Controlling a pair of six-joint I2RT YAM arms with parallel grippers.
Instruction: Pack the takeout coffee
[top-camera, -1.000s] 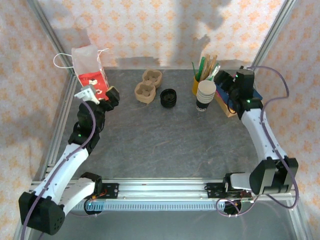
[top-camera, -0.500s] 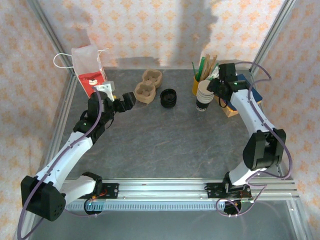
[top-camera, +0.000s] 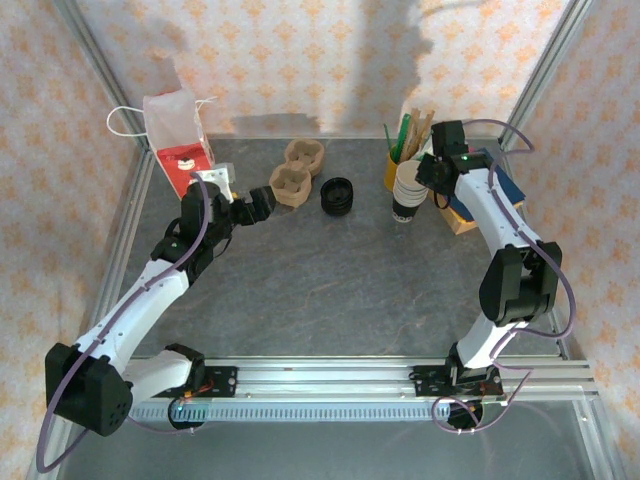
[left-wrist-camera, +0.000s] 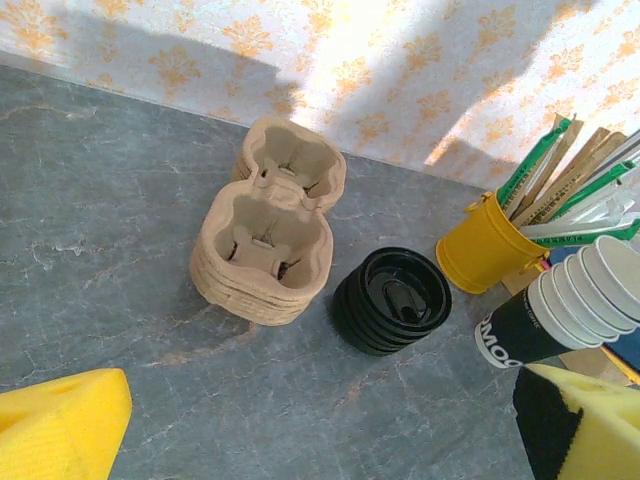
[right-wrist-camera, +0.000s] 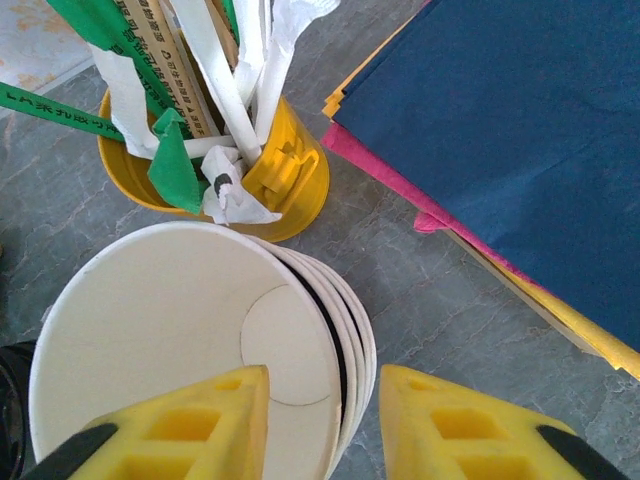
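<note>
i think the job now is getting a cup for the drink. the top cup (right-wrist-camera: 150, 330) sits on the cup stack (top-camera: 410, 192) at 1 o'clock. the right gripper (right-wrist-camera: 322, 390) has one finger inside it, one outside; i cannot tell if it pinches. the left gripper (top-camera: 262, 203) is wide and holds nothing. next, lift just one cup, not the stack.

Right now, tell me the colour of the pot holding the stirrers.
Yellow pot, clearest in the right wrist view.
</note>
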